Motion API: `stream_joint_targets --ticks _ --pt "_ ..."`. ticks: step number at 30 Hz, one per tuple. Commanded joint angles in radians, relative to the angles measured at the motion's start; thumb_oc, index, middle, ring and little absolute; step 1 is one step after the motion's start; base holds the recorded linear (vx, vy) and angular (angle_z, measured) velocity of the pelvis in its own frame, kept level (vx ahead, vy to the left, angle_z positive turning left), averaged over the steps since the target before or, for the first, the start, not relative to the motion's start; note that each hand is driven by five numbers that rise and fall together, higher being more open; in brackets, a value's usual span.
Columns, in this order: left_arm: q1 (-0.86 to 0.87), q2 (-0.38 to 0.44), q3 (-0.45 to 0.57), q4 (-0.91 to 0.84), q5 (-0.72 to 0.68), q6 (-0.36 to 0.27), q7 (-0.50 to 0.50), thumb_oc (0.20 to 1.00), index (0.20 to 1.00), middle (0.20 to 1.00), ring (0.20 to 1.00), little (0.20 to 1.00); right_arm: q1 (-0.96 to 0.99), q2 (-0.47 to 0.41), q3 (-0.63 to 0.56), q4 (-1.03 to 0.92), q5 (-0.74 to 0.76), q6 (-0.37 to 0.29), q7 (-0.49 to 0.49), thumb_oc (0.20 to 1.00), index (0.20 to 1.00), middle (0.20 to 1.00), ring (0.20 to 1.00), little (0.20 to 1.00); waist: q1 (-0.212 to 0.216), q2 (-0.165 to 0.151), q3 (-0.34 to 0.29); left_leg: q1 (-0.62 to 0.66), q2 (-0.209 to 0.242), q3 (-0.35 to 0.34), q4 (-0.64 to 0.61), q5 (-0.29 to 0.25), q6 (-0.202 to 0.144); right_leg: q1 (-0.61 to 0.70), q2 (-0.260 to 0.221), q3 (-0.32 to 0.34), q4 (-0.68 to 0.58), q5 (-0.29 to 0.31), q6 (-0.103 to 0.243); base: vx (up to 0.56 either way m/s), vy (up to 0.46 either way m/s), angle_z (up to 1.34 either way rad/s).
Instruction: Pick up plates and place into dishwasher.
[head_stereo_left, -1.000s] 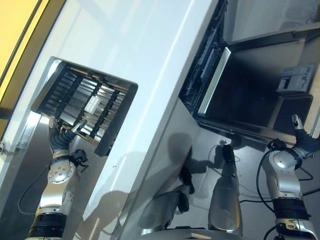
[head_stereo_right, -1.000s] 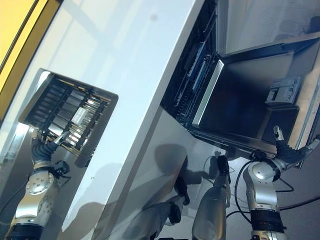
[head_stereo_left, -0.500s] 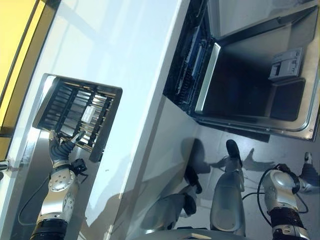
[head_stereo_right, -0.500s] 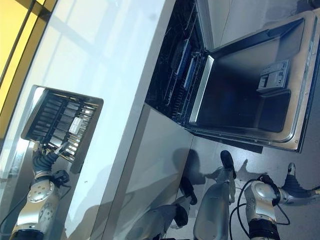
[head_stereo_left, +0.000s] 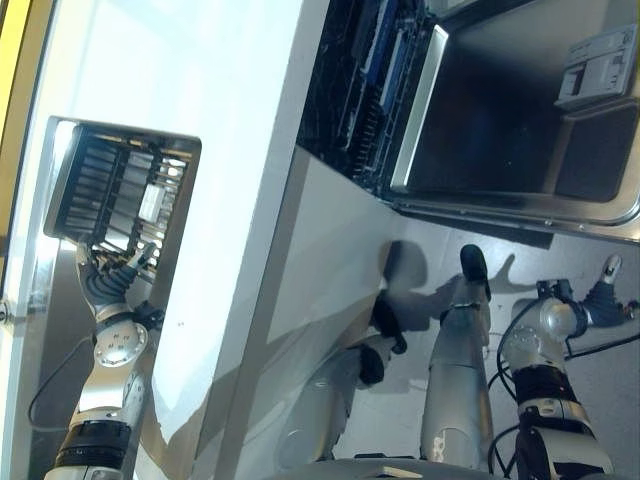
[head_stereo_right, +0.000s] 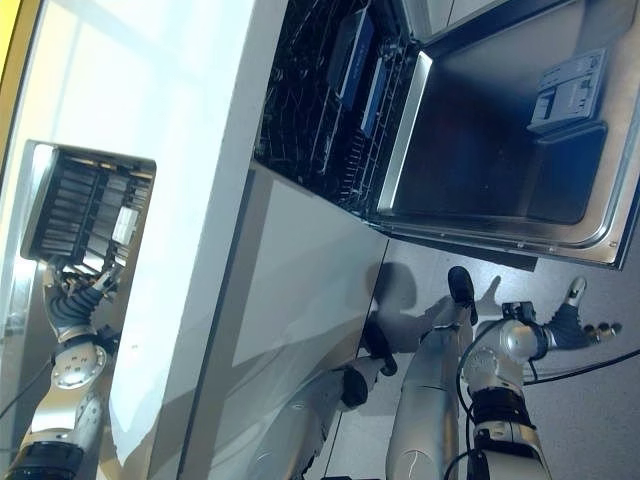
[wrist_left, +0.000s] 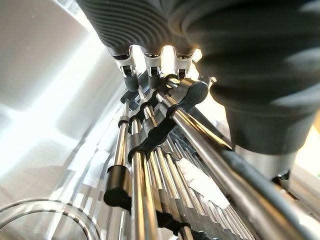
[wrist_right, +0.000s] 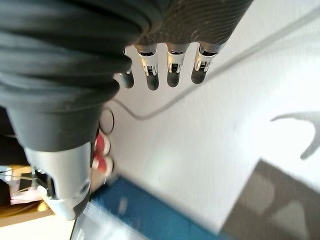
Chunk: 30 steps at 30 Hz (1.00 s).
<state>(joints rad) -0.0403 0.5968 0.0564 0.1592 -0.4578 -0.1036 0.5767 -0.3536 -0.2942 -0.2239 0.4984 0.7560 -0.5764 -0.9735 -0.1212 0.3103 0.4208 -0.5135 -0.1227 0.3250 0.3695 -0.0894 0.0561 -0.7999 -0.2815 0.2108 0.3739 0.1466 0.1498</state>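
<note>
Left hand (head_stereo_left: 108, 278) is resting at the 6 o'clock edge of the dish rack (head_stereo_left: 118, 190) in the sink of the white counter (head_stereo_left: 215, 120), fingers (wrist_left: 150, 65) relaxed and straight against the rack's metal bars, gripping nothing. Right hand (head_stereo_left: 605, 296) is hanging over the floor at 4 o'clock, fingers (wrist_right: 172, 67) straight, empty. The dishwasher (head_stereo_left: 520, 110) is standing open at 1 o'clock, long blue strips on its racks.
</note>
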Motion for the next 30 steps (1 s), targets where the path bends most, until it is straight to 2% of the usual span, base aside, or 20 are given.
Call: stream_joint_targets --ticks 1,4,8,14,16,19,24,30 --pt "-0.116 -0.102 -0.135 -0.205 0.112 -0.111 -0.036 1.0 1.0 1.0 1.0 1.0 -0.077 -0.09 0.034 -0.113 -0.037 -0.062 0.134 1.0 1.0 1.0 1.0 1.0 -0.057 0.189 0.099 -0.093 -0.015 -0.109 0.189 -0.065 -0.034 -0.027 0.04 -0.013 0.316 -0.231 -0.097 -0.02 -0.084 0.1" --pt "-0.119 -0.096 -0.136 -0.215 0.11 -0.09 -0.043 1.0 1.0 1.0 1.0 1.0 -0.105 -0.11 0.07 -0.196 -0.11 -0.036 0.194 1.0 1.0 1.0 1.0 1.0 -0.05 0.177 0.099 -0.141 -0.015 -0.113 0.269 -0.095 -0.027 -0.075 0.051 -0.011 0.406 -0.268 -0.108 -0.01 -0.097 0.09" --pt "-0.121 -0.093 -0.135 -0.213 0.11 -0.08 -0.025 1.0 1.0 1.0 1.0 1.0 -0.123 -0.126 0.119 -0.328 -0.193 -0.02 0.268 1.0 1.0 1.0 1.0 1.0 -0.052 0.159 0.099 -0.179 -0.01 -0.117 0.309 -0.103 -0.025 -0.113 0.064 -0.018 0.454 -0.287 -0.113 -0.01 -0.061 0.15" --pt "-0.116 -0.073 -0.096 -0.205 0.089 -0.077 -0.024 1.0 1.0 1.0 1.0 1.0 -0.119 -0.147 0.156 -0.549 -0.3 -0.071 0.441 1.0 1.0 1.0 1.0 1.0 -0.059 0.13 0.099 -0.178 0.008 -0.123 0.302 -0.093 -0.031 -0.11 0.079 -0.035 0.45 -0.291 -0.112 0.0 -0.021 -0.02" --pt "-0.111 -0.064 -0.084 -0.202 0.074 -0.073 -0.032 1.0 1.0 1.0 1.0 1.0 -0.121 -0.16 0.164 -0.597 -0.326 -0.07 0.471 1.0 1.0 1.0 1.0 1.0 -0.061 0.121 0.099 -0.168 0.013 -0.125 0.288 -0.085 -0.035 -0.097 0.083 -0.04 0.434 -0.288 -0.11 0.01 0.001 -0.09" --pt "-0.096 -0.048 -0.055 -0.19 0.041 -0.082 -0.051 1.0 1.0 1.0 1.0 1.0 -0.124 -0.183 0.172 -0.636 -0.325 -0.07 0.536 1.0 1.0 1.0 1.0 1.0 -0.064 0.104 0.099 -0.138 0.025 -0.127 0.262 -0.074 -0.043 -0.062 0.09 -0.048 0.401 -0.283 -0.107 0.03 0.009 -0.04" --pt "-0.058 -0.043 -0.005 -0.185 0.007 -0.108 -0.094 1.0 1.0 1.0 1.0 1.0 -0.093 -0.206 0.165 -0.689 -0.225 -0.04 0.653 1.0 1.0 1.0 1.0 1.0 -0.068 0.077 0.099 -0.066 0.031 -0.141 0.194 -0.05 -0.048 0.021 0.099 -0.061 0.319 -0.266 -0.109 0.01 0.04 -0.19" --pt "-0.046 -0.038 0.032 -0.177 -0.021 -0.112 -0.146 1.0 1.0 1.0 1.0 1.0 -0.081 -0.224 0.171 -0.68 -0.152 0.056 0.722 1.0 1.0 1.0 1.0 1.0 -0.049 0.042 0.093 0.037 0.028 -0.184 0.145 -0.039 -0.055 0.145 0.098 -0.08 0.242 -0.253 -0.107 0.03 0.008 0.12"
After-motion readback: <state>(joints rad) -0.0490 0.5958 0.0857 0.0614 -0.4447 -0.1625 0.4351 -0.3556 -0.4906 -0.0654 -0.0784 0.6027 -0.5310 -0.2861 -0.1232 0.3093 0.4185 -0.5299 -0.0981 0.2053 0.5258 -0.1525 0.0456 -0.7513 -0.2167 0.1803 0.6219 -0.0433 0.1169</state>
